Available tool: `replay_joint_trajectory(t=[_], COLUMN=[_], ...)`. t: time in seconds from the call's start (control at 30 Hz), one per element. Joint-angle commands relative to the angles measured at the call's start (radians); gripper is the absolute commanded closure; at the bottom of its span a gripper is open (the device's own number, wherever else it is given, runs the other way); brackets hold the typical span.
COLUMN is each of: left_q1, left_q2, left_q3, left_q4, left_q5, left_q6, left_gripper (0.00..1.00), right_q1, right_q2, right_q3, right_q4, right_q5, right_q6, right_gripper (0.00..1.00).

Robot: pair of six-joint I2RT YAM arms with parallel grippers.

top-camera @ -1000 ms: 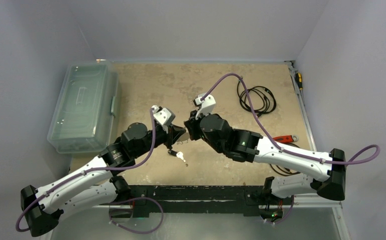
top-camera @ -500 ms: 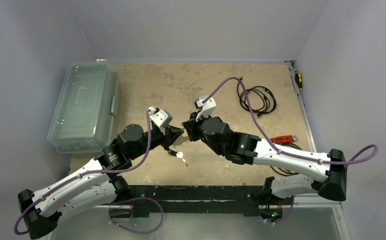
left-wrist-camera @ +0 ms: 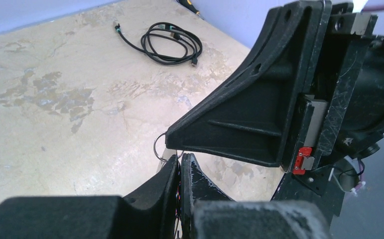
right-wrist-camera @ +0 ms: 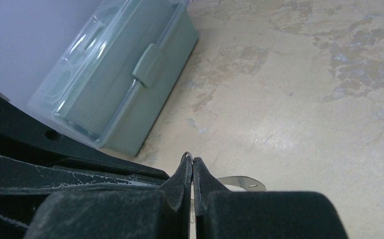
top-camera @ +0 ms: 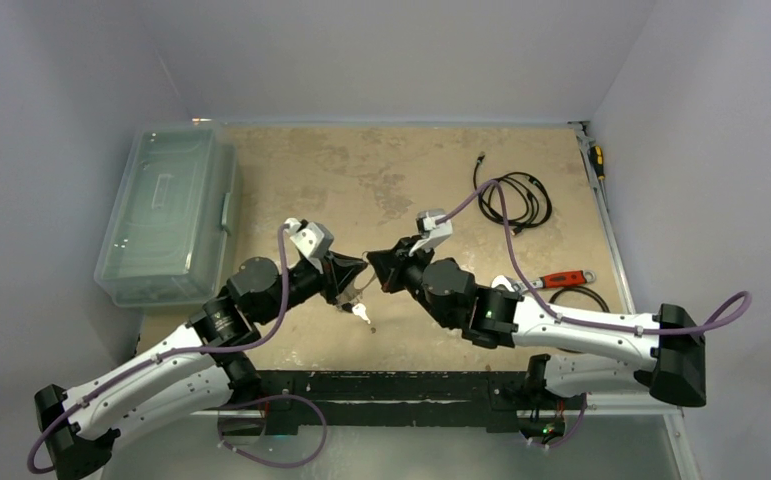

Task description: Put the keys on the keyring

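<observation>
Left gripper (left-wrist-camera: 181, 162) closed on keyring (left-wrist-camera: 155, 148) | right gripper (right-wrist-camera: 193, 162) fully closed, pinches it too | advice: spread coil slowly; keys (top-camera: 358, 313) lie below

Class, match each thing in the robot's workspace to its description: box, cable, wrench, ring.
Things:
1. box
2. cable
3. wrench
4. ring

Descriptions:
A. red handle
B. thin silver loop
C. see-through green, with a lid
D. black, coiled

Pairs: 1-C, 2-D, 3-A, 4-B
</observation>
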Motion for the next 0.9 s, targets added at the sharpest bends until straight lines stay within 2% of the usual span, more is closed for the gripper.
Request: replay_joint_trajectory(t=[0.0, 0.23, 0.4, 0.53, 0.87], left_q1=[-0.001, -0.001, -0.002, -0.001, -0.001], left_q2=[-0.039, -0.058, -0.072, -0.074, -0.044], left_q3=[-0.029, -0.101, -0.136, -0.167, -0.214], left_q4=[0.226, 0.317, 0.355, 0.409, 0.536], left_q5=[-0.063, -0.151, -0.187, -0.216, -0.181], left_q6=[-0.126, -0.343, -0.467, -0.508, -0.586], left_gripper=[1.0, 1.0, 1.0, 1.0, 1.0], right_q1=[0.028, 0.071, 0.102, 0.147, 0.172], right_q2=[-0.016, 0.047, 0.083, 0.136, 0.269], right_q3=[-0.093, -0.143, -0.194, -0.201, -0.216], right_q4=[0.204, 0.361, 0.51, 0.603, 0.786], right_q5=[0.048, 0.174, 0.248, 0.313, 0.435], right_q6=[0.066, 0.074, 0.019, -0.058, -0.15], right_gripper=[1.0, 1.0, 1.0, 1.0, 1.0])
